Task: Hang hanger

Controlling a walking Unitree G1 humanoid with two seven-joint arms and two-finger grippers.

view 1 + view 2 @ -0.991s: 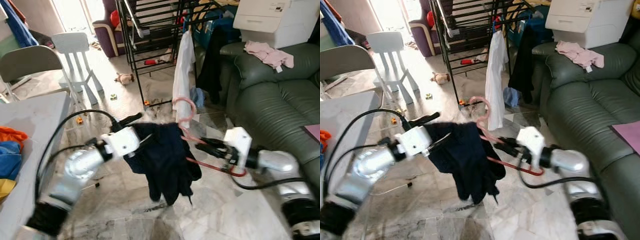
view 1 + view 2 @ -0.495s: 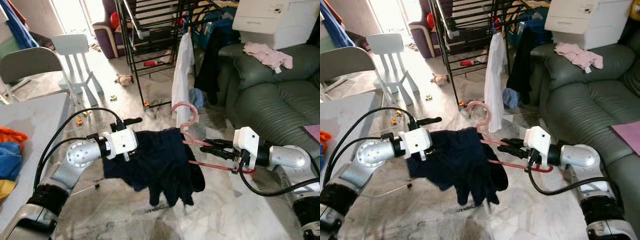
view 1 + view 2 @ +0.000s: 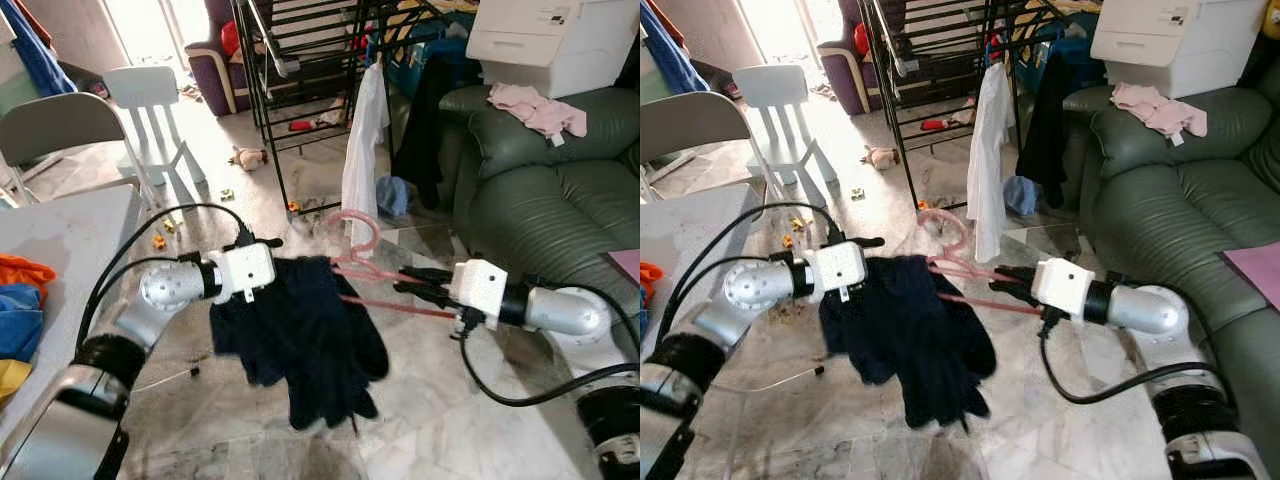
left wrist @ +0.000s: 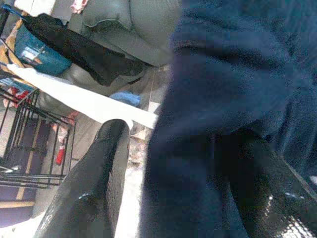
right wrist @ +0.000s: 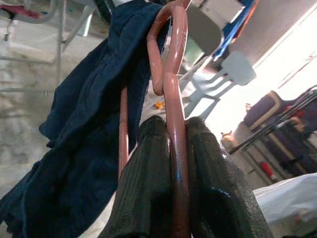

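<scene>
A pink-red hanger (image 3: 356, 238) is held level in front of me, hook upward, over the marble floor. My right gripper (image 3: 412, 284) is shut on its bar; in the right wrist view the fingers (image 5: 148, 168) clamp the pink rod (image 5: 174, 94). A dark navy garment (image 3: 308, 335) is draped over the hanger's left end and hangs down in folds. My left gripper (image 3: 272, 256) is at the garment's upper left edge, and its black fingers (image 4: 94, 188) have the navy cloth (image 4: 223, 99) between them.
A black drying rack (image 3: 300, 60) stands ahead with a white shirt (image 3: 362, 140) and a black garment (image 3: 425, 110) hanging on it. A green sofa (image 3: 545, 200) lies to the right, a grey table (image 3: 60, 240) to the left, and a white chair (image 3: 150, 105) behind it.
My right gripper has drawn the hanger a little up. The left gripper has come down slightly, and the garment now hangs lower and more to the left.
</scene>
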